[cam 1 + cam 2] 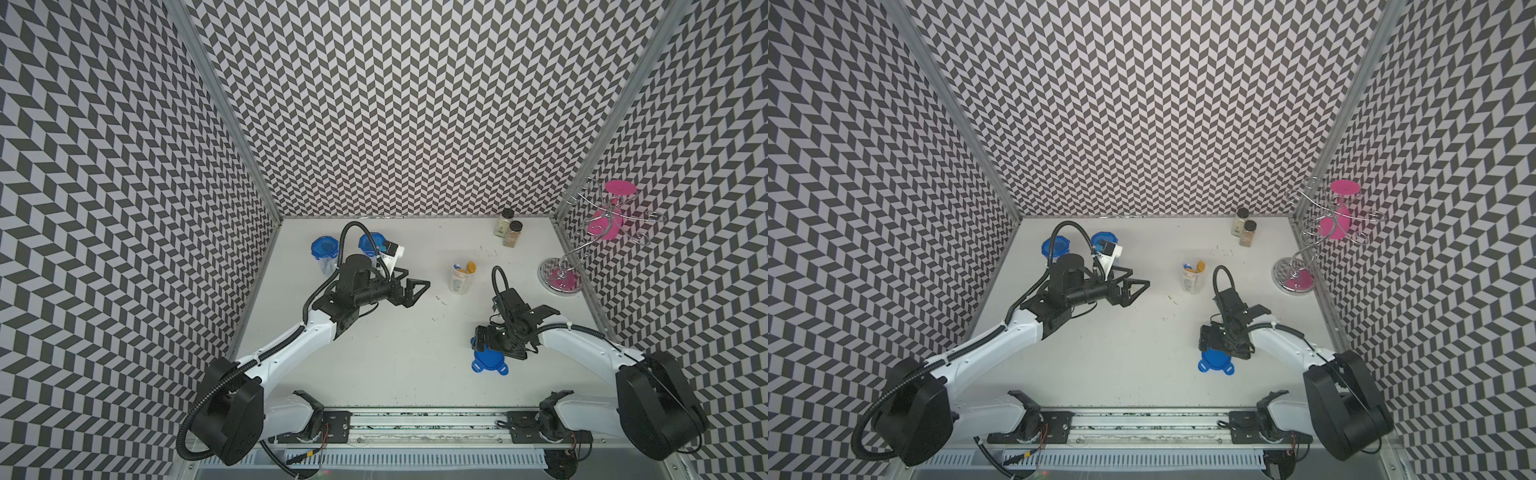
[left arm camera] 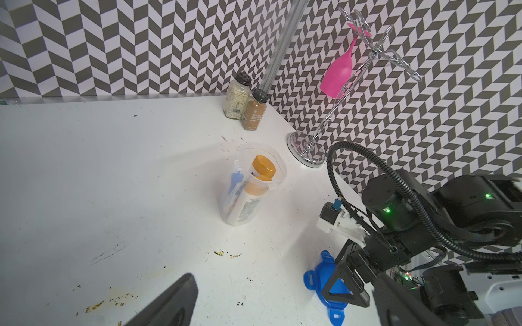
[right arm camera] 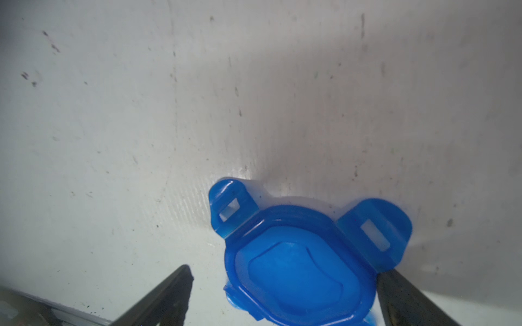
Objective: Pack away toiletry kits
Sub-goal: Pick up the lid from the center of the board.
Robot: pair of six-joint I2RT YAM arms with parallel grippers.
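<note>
My right gripper (image 3: 285, 271) hangs low over the white table (image 1: 395, 353). Its jaws are spread wide to either side of a tabbed blue plastic lid (image 3: 296, 262). That lid lies flat on the surface, right of the middle and toward the front edge where my arms are mounted. One finger (image 3: 166, 296) stands clear of the lid. The other sits right at its rim, and I cannot tell whether it touches. I grip nothing with this hand.

My left gripper (image 1: 417, 277) is also spread wide and empty, held over the table's left half and pointing toward the middle.

A clear plastic cup (image 1: 460, 282) stands upright and uncovered between the loose lid and the back edge, apart from both grippers. Inside it lean white tubes with gold caps (image 2: 264, 169) and something blue and white that I cannot make out.

Near the back left corner a lidded clear cup (image 1: 323, 251) stands by the left edge. A second lidded cup (image 1: 369, 244) stands near it, partly hidden behind my left arm.
</note>
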